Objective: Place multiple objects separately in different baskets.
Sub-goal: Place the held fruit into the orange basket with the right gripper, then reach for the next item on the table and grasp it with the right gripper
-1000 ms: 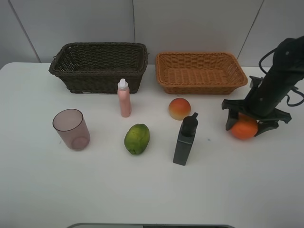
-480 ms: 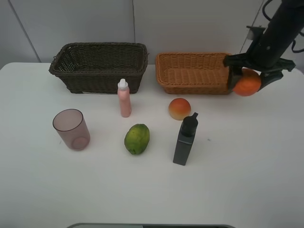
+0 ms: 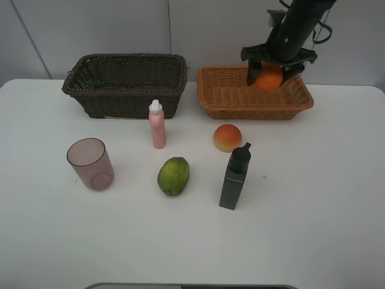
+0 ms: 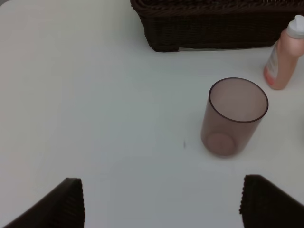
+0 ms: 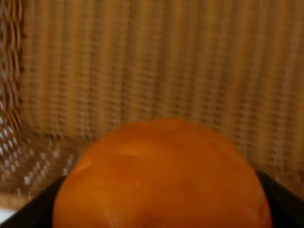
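On the white surface [image 3: 313,198] nothing loose has shifted. The right arm [image 3: 298,24], low at the surface's right edge a second ago, is now over the tan basket [image 3: 240,111]. The right fingers [image 3: 250,72] clamp the orange [image 3: 269,79] above the basket's interior. The left fingers [image 4: 61,206] are spread wide and empty, well away from the cup [image 4: 235,116].

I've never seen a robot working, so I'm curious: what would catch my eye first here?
The black right gripper holds a bright orange over the orange-tan wicker basket at the back right. In front, on the white table, sit a mauve cup, a pink bottle, a green fruit, a peach-like fruit and a dark bottle.
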Tool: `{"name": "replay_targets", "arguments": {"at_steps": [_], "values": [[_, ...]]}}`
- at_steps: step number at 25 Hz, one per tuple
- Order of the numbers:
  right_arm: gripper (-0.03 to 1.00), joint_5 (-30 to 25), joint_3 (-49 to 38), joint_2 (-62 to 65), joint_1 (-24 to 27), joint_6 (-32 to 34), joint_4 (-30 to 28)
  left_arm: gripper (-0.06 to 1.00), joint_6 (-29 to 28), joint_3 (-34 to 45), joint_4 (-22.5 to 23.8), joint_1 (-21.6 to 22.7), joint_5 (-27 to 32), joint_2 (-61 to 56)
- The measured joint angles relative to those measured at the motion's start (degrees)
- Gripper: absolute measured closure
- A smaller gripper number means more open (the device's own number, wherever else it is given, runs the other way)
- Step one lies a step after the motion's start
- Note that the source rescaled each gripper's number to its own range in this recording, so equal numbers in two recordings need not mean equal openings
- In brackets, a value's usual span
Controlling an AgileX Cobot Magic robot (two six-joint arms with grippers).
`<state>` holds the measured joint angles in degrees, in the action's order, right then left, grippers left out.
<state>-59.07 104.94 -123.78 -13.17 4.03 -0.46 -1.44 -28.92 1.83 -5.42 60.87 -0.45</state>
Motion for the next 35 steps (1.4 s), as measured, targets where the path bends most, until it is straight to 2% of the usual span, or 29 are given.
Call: {"name": "replay_targets", "arguments": {"at_steps": [6, 15, 17, 19, 21, 24, 30, 35], "values": [[0.35, 6.9, 2.2, -4.6, -0.5, 0.0, -0.6, 0.10, 0.0, 0.0, 0.0, 0.0, 0.0, 0.0], [0.35, 9.0, 2.2, -7.1, -0.4, 0.0, -4.8, 0.10, 0.0, 0.0, 0.0, 0.0, 0.0, 0.0], [0.28, 10.1, 2.2, -7.1, -0.4, 0.0, -4.8, 0.10, 0.0, 0.0, 0.0, 0.0, 0.0, 0.0], [0.09, 10.5, 2.2, -7.1, -0.4, 0.0, -4.7, 0.10, 0.0, 0.0, 0.0, 0.0, 0.0, 0.0], [0.01, 10.5, 2.2, -7.1, -0.4, 0.0, -4.7, 0.10, 0.0, 0.0, 0.0, 0.0, 0.0, 0.0], [-0.03, 10.2, 2.2, -7.1, -0.4, 0.0, -4.7, 0.10, 0.0, 0.0, 0.0, 0.0, 0.0, 0.0], [-0.03, 4.6, 2.2, -4.6, -1.4, 0.2, -3.8, 0.10, 0.0, 0.0, 0.0, 0.0, 0.0, 0.0], [-0.03, 1.0, 0.6, -0.3, -4.6, 2.4, -2.2, 0.10, 0.0, 0.0, 0.0, 0.0, 0.0, 0.0]]}}
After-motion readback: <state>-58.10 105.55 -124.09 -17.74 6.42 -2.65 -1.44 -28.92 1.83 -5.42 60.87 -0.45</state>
